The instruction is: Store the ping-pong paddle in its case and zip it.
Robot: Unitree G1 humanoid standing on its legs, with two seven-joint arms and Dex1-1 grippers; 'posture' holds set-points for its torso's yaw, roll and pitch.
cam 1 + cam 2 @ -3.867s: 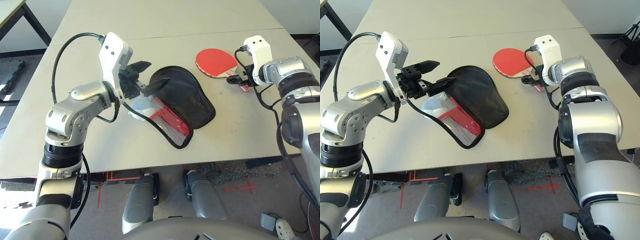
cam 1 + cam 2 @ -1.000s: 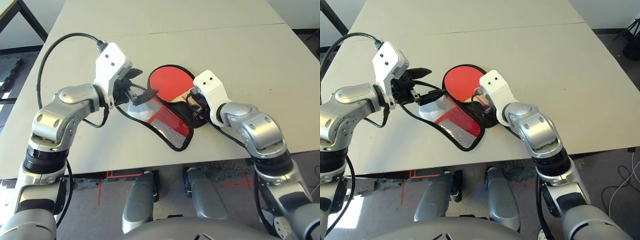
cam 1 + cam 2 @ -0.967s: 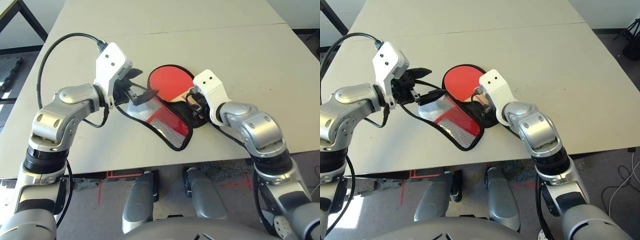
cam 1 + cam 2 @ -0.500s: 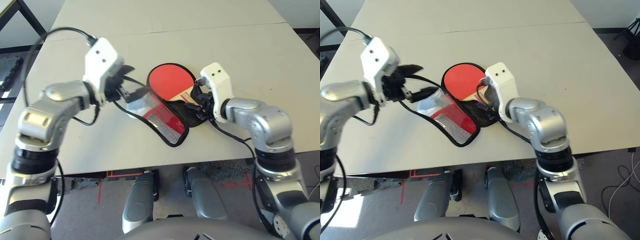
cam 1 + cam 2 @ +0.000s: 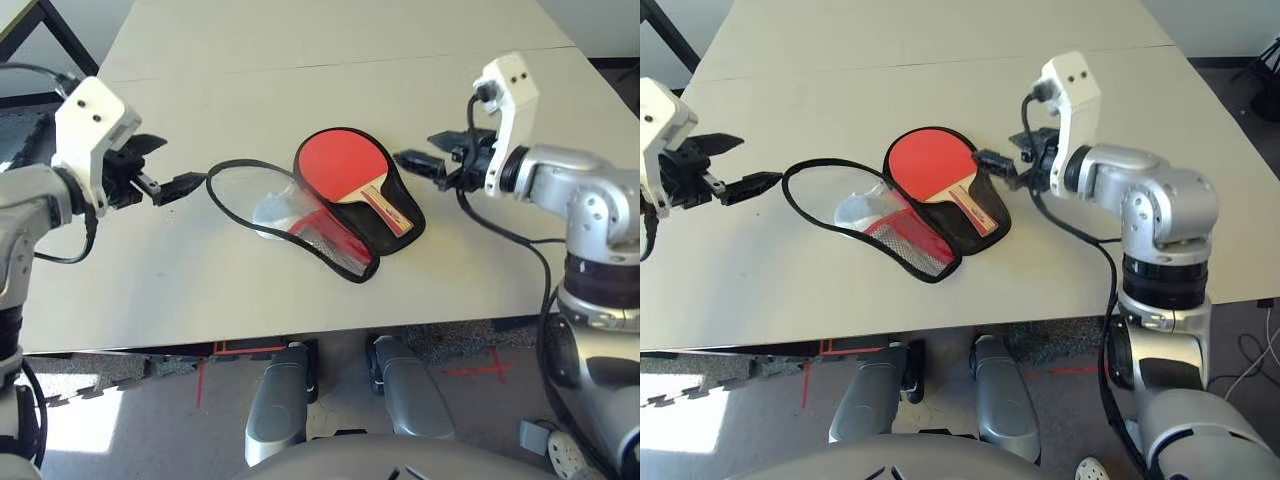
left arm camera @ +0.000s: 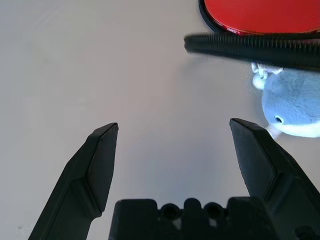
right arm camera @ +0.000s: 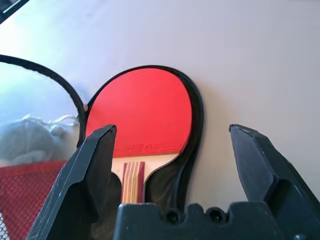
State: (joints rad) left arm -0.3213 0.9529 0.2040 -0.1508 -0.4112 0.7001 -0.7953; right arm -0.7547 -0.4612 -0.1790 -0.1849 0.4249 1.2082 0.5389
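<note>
**Paddle resting in the open case, both arms clear**

I count one ping-pong paddle, one case, one grey pull charm and two grippers. The paddle lies at the centre of the frame on the black half of the case, red face up, its striped handle pointing toward the lower right. The case is unzipped: its red mesh flap is spread out to the lower left of the paddle, and the black piping loops out across the counter toward the left. The charm lies inside that loop, just beside the paddle's head.

My left gripper hangs at the left of the frame, right beside the case, fingers spread wide and holding nothing. My right gripper hovers just right of the case, fingers likewise wide apart and empty.

The counter is pale grey with a seam running across it. Beyond it, at the upper left, I see dark flooring and a black table leg.
</note>
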